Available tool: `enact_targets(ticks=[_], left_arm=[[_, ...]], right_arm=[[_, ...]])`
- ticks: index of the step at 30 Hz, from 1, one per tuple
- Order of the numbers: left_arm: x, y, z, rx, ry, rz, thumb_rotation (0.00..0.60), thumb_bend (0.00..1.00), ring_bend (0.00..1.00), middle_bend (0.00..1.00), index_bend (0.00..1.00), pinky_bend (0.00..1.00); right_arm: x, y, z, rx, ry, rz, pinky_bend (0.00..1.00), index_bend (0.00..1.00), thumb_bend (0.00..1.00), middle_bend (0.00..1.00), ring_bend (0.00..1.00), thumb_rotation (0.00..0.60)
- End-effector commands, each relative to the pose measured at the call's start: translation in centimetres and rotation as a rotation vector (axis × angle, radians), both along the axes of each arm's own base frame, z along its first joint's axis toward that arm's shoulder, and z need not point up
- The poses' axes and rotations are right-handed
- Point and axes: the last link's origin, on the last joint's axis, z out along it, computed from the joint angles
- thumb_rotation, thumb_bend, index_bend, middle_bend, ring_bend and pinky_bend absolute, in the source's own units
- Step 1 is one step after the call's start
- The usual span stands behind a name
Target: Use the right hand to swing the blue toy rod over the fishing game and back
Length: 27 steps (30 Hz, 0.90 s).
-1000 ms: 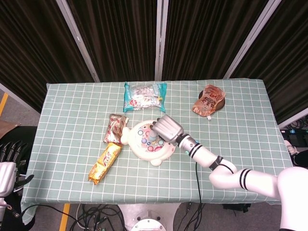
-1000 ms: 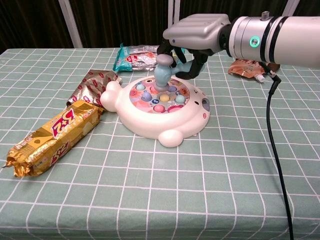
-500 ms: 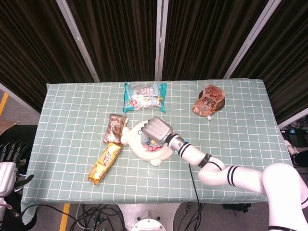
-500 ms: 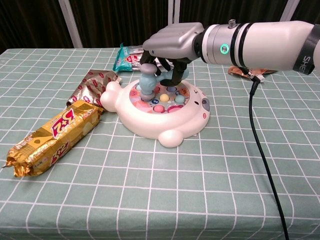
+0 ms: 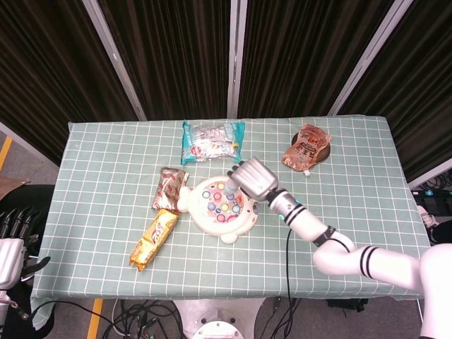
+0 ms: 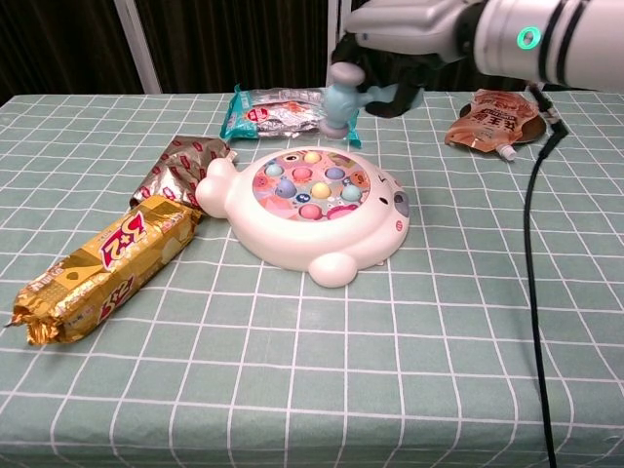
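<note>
The white fishing game [image 6: 312,214] [image 5: 219,208] sits mid-table, its pink top dotted with several coloured round knobs. My right hand [image 6: 405,34] [image 5: 253,179] hovers above the game's far right edge and grips the blue toy rod [image 6: 343,95]. The rod's hammer-like head hangs in the air over the back of the game, clear of the knobs. In the head view the hand hides most of the rod. My left hand [image 5: 13,244] rests off the table's left edge, open and holding nothing.
A gold snack bar [image 6: 102,263] and a brown wrapper [image 6: 180,166] lie left of the game. A teal snack bag [image 6: 278,112] lies behind it. An orange pouch [image 6: 492,117] on a dark coaster sits at the back right. A black cable [image 6: 534,292] trails from my right arm.
My right hand swung left over the game with the rod low among the knobs, then back right and upward. The rod head now hangs above the game's rear edge.
</note>
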Motion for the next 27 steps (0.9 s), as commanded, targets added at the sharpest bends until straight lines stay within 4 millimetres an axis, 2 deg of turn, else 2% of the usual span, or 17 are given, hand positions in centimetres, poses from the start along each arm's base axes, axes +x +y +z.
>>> enact_targets(ticks=[1,5,10,17,27], left_arm=[[0.2,0.1,-0.1,-0.005,0.003,-0.003,0.600,0.02,0.00,0.07,0.11,0.00],[0.5,0.2,-0.2,-0.012,0.008,-0.008,0.600,0.02,0.00,0.07,0.11,0.00],[0.8,0.4,-0.3,-0.020,0.013,-0.013,0.600,0.02,0.00,0.07,0.11,0.00],[0.8,0.4,-0.4,-0.024,0.013,-0.004,0.600,0.02,0.00,0.07,0.11,0.00],[0.6,0.5,-0.5,-0.028,0.012,-0.001,0.600,0.02,0.00,0.07,0.11,0.00]], right_arm=[[-4.6,0.7,1.3,-0.014,-0.016,-0.109,0.64,0.74,0.57,0.67,0.51,0.600],[-9.3,1.1,1.6,-0.024,-0.031,-0.215,0.63,0.73,0.57,0.67,0.51,0.600],[-13.1,1.3,0.9,-0.018,-0.079,-0.298,0.62,0.72,0.57,0.66,0.51,0.600],[-15.5,1.6,-0.7,-0.002,-0.120,-0.332,0.55,0.67,0.52,0.62,0.49,0.600],[-16.6,1.8,-2.4,0.014,-0.178,-0.341,0.47,0.58,0.50,0.54,0.40,0.600]])
